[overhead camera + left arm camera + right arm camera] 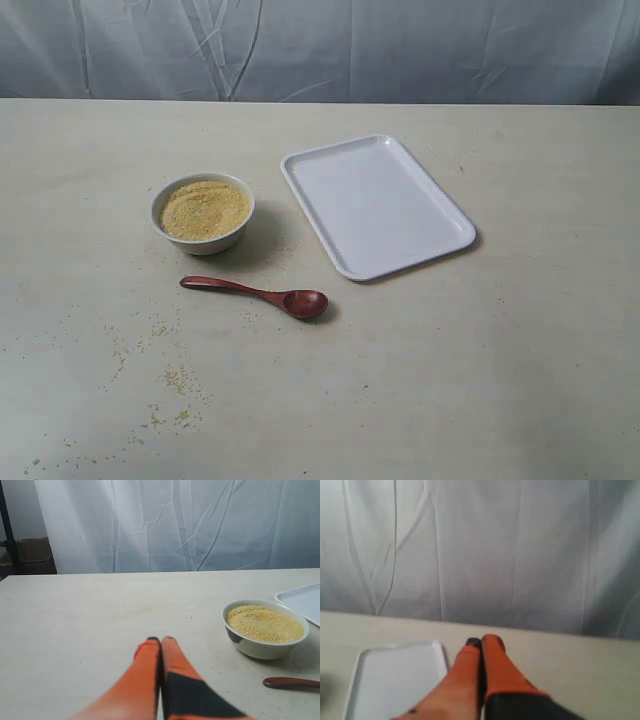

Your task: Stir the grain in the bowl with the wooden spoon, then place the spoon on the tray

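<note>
Spoon [291, 682] scoop cut off, left wrist view; left, right jaws together.

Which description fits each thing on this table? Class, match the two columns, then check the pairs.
Column A
1. bowl
2. wooden spoon
3. tray
4. left gripper

Column B
a. white, flat, with nothing on it
b. holds a mound of yellow-tan grain
c. dark reddish-brown, lying on the table apart from the bowl, with nothing holding it
d. orange fingers pressed together, holding nothing

Pairs: 1-b, 2-c, 3-a, 4-d
</note>
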Available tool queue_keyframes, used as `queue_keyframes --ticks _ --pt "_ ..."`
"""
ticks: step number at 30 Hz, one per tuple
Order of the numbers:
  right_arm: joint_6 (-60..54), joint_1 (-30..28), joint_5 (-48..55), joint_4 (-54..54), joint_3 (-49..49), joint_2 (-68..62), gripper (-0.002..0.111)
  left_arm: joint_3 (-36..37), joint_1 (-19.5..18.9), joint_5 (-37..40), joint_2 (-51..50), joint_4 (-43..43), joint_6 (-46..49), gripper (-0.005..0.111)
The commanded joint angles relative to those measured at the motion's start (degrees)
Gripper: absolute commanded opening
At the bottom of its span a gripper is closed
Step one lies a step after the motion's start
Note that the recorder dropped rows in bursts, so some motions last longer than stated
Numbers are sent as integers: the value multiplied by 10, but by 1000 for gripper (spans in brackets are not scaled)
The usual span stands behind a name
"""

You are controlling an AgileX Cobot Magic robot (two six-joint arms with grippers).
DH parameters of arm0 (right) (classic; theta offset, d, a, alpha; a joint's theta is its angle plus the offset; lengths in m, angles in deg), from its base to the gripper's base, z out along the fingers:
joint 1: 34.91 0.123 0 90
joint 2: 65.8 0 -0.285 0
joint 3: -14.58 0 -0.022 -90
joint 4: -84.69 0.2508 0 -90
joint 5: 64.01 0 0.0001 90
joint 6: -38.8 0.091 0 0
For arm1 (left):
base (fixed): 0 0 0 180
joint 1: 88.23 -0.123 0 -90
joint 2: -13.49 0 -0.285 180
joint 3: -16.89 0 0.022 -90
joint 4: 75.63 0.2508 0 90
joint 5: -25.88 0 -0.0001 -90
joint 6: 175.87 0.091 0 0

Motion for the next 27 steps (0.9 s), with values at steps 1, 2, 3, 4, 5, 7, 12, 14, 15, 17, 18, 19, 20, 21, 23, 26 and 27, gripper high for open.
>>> queue_keyframes --ticks 1,2,3,4,5,7,12,14,15,17,18,19,20,21,23,26,27 --pt "-5 -1 102 61 102 -178 -1 2 0 -2 3 1 -1 0" --pt "-6 -1 111 94 120 -232 -1 2 0 -2 3 1 -1 0" --pt "-34 -1 129 134 138 -281 -1 2 0 -2 3 1 -1 0" --pt "-81 1 161 168 157 -326 -1 2 0 -2 3 1 -1 0" --pt "-114 11 186 194 175 -372 -1 2 0 -2 3 1 -1 0" --pt "-151 47 231 209 217 -456 -1 2 0 -2 3 1 -1 0" --pt "-171 138 284 196 305 -585 -1 2 0 -2 3 1 -1 0" --pt "-194 175 291 196 343 -624 -1 2 0 -2 3 1 -1 0" --pt "-203 196 293 196 363 -648 -1 2 0 -2 3 1 -1 0" --pt "-217 230 293 193 401 -695 -1 2 0 -2 3 1 -1 0" --pt "-226 251 294 193 427 -718 -1 2 0 -2 3 1 -1 0" --pt "-233 263 295 193 444 -741 -1 2 0 -2 3 1 -1 0" --pt "-241 274 301 193 461 -760 -1 2 0 -2 3 1 -1 0" --pt "-246 287 308 193 483 -784 -1 2 0 -2 3 1 -1 0" --pt "-250 309 323 190 526 -832 -1 2 0 -2 3 1 -1 0" --pt "-279 337 350 188 584 -896 -1 2 0 -2 3 1 -1 0" --pt "-290 345 360 185 603 -916 -1 2 0 -2 3 1 -1 0"
